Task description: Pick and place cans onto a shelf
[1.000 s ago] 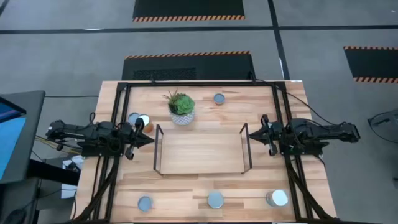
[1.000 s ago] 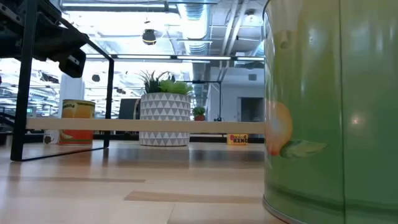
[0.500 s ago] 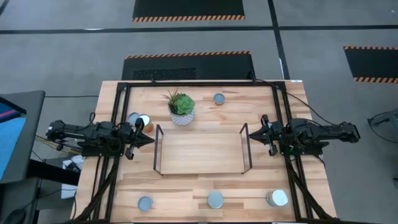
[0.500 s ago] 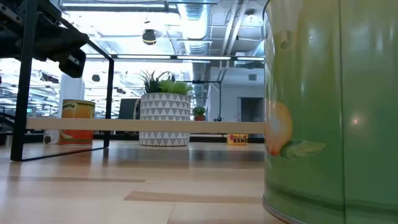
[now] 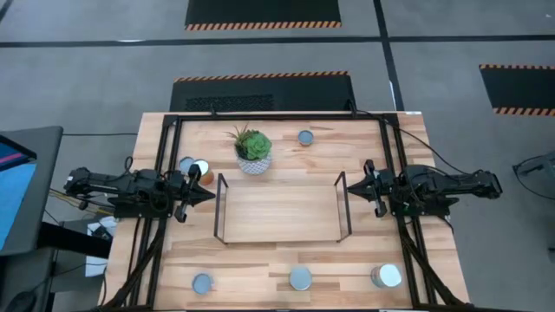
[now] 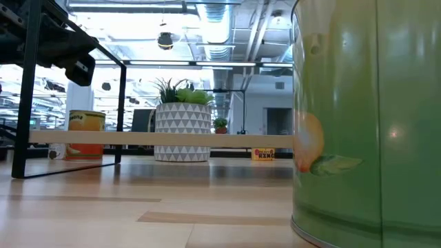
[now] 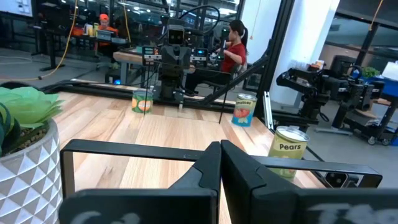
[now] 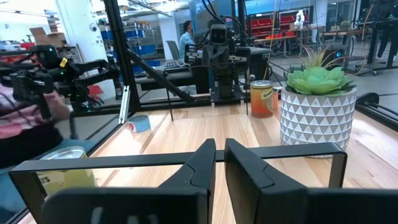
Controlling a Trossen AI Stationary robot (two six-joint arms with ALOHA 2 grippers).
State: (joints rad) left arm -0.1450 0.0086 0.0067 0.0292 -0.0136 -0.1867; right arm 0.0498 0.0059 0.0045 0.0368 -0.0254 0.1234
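High view: six cans scattered round the shelf (image 5: 282,214), none on it. Light-wood board, thin black wire uprights at both short ends, bare on top.

Left gripper (image 5: 208,195) just off the shelf's left end, fingers pinched to a narrow slit, nothing held. Two cans right behind it toward the back edge, touching: a bluish-topped can (image 5: 186,164) and a cream-topped can (image 5: 200,168) with an orange side. Plant (image 5: 253,149) a bit further along, white patterned pot, spiky green leaves.

Right gripper (image 5: 347,184) just off the shelf's right end, same story, fingers nearly together and empty. Back can (image 5: 304,137) sits up past it near the far edge, silvery-blue top.

Front row along the near edge, well apart from both grippers: front-left can (image 5: 202,282), middle can (image 5: 300,278), and a white-topped can (image 5: 387,276).

Low view partly blocked by a green can (image 6: 368,117) right up against the lens. Left wrist view: a "Pears" can (image 7: 287,145) beyond the upright, closed fingers (image 7: 245,171) in front.
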